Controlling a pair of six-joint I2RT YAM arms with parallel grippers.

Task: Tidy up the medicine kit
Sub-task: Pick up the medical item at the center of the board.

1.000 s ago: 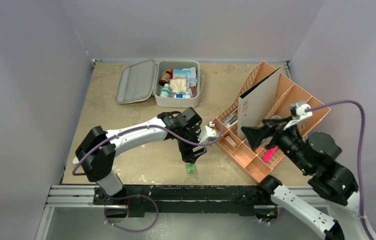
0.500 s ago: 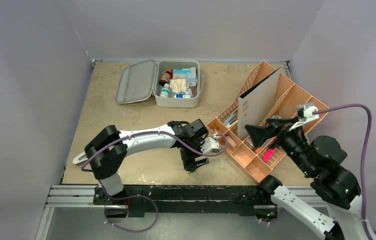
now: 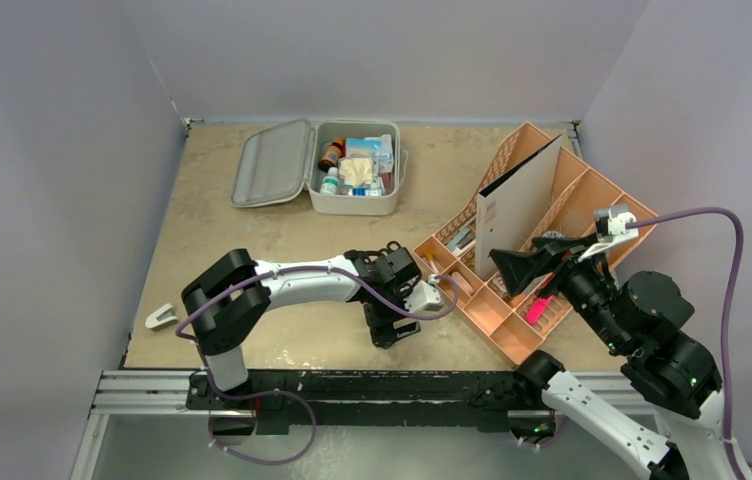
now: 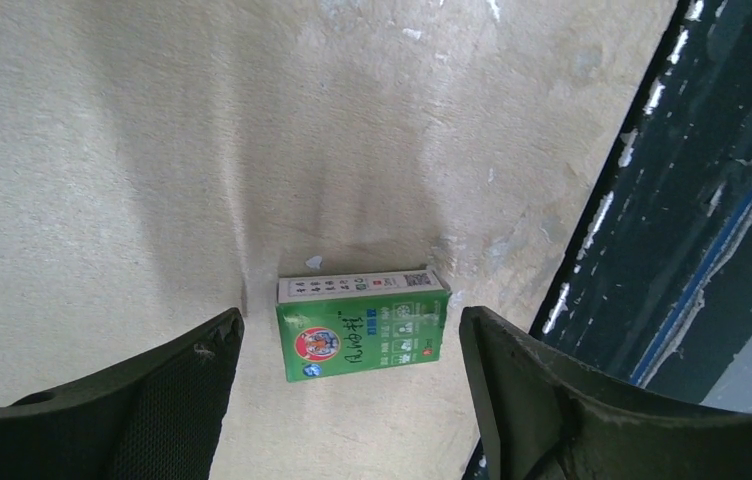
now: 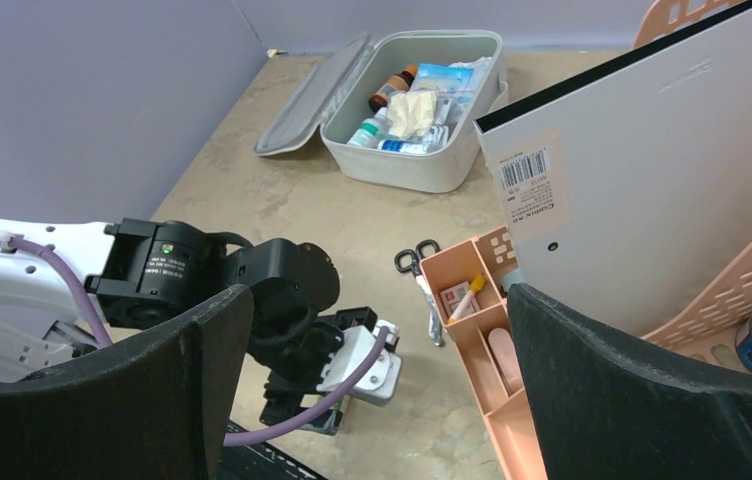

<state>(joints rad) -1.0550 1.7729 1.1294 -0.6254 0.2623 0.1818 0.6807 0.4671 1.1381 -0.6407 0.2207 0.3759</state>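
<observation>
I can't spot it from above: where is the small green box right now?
The green box lies flat on the table, between the left tool's open fingers in the left wrist view, beside the dark front rail.

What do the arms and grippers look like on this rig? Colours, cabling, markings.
Both have white links and black joint housings. The left arm carries a purple cable and a small white sticker on one black joint. The right arm has a purple lead and small green lights. The left gripper and right gripper have broad black tapered fingers, textured inside.
</observation>
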